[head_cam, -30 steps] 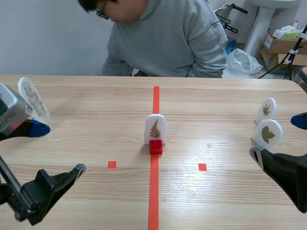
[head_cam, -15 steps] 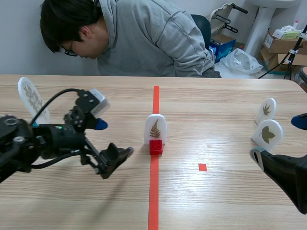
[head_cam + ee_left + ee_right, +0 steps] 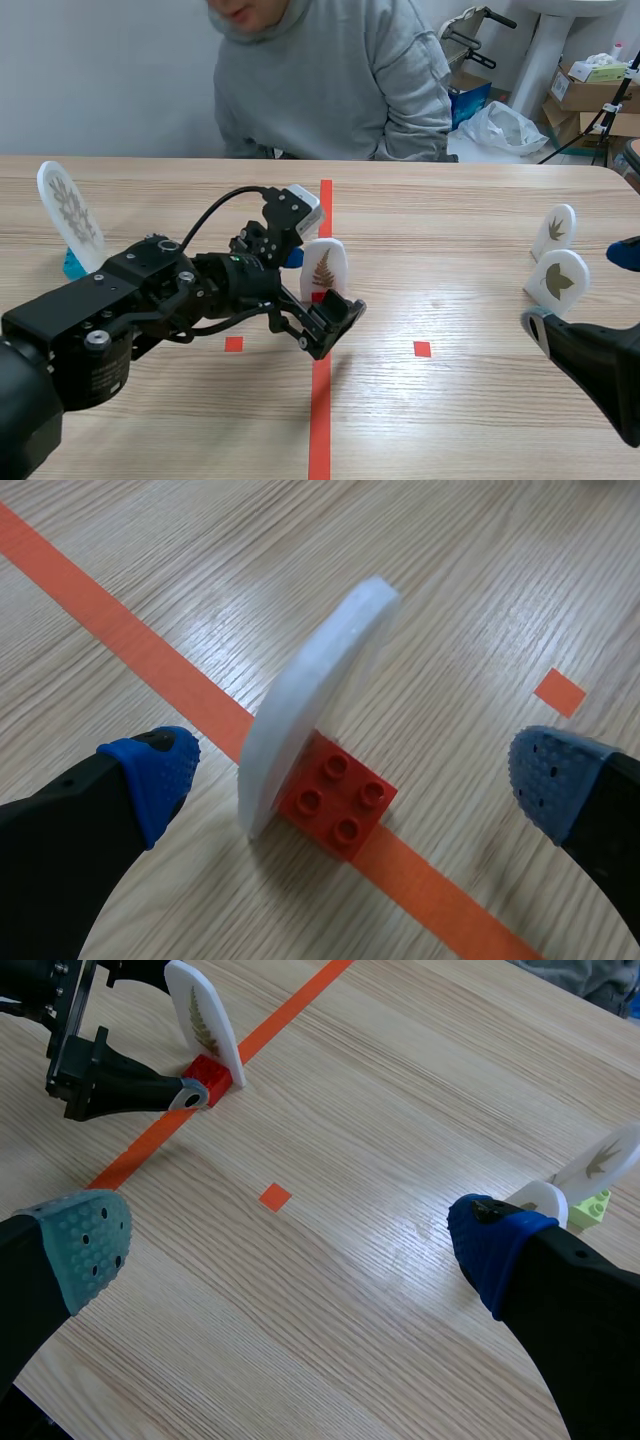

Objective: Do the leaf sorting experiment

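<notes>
On a wooden desk (image 3: 450, 430), a white arched leaf card (image 3: 323, 268) carrying a pressed brown fern frond is standing upright in a red toy brick (image 3: 340, 798). It is sitting at the desk's middle, on the orange-red tape line (image 3: 320, 410) that is running from the near edge to the far edge. The brick is probably serving as a foot, keeping the frond facing the robot, and the central spot suggests this is the specimen waiting to be sorted. The left claw (image 3: 352, 778) is hanging wide around the card, one blue pad on each side and neither touching it, seemingly lining up to pinch it across its flat faces. The right claw (image 3: 295, 1240) is also spread wide, holding nothing, near the desk's right edge. Beside it, two more leaf cards (image 3: 553, 232) (image 3: 557, 282) are standing, one on a green brick (image 3: 592, 1205). Near the left edge, a feathery-leaf card (image 3: 70, 208) is standing on a blue brick (image 3: 72, 265). These side cards are likely acting as sorting groups. A person in a grey sweatshirt (image 3: 340, 80) is sitting across the far edge. No card is showing any writing, and the labels on the cardboard boxes (image 3: 590, 85) behind are too small to read.
</notes>
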Motion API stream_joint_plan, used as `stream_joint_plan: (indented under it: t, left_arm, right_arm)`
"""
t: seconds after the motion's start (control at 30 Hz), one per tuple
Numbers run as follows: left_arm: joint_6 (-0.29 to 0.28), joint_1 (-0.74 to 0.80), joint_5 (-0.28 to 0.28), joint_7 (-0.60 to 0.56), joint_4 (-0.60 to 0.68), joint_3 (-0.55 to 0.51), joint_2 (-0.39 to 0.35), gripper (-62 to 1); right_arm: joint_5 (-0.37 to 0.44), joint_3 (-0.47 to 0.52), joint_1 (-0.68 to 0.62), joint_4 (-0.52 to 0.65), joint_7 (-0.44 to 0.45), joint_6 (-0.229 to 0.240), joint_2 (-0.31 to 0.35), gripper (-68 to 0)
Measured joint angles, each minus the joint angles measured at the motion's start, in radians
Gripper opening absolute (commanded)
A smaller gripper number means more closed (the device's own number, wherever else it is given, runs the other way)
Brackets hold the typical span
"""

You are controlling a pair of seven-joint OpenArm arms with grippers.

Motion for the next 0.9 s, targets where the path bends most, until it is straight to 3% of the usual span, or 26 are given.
stream_joint_plan:
  t: [0.17,0.33,0.9]
  left_arm:
    - [0.0,0.0,0.0,-0.011,-0.004,0.0,0.007,1.4]
    - [0.001,0.0,0.004,-0.016,-0.004,0.0,0.007,-17.0]
    - [0.001,0.0,-0.002,-0.031,-0.004,0.0,0.006,-46.4]
  right_arm:
    - [0.0,0.0,0.0,0.0,0.0,0.0,0.0,0.4]
    - [0.0,0.0,0.0,0.0,0.0,0.0,0.0,0.4]
    - [0.0,0.0,0.0,0.0,0.0,0.0,0.0,0.4]
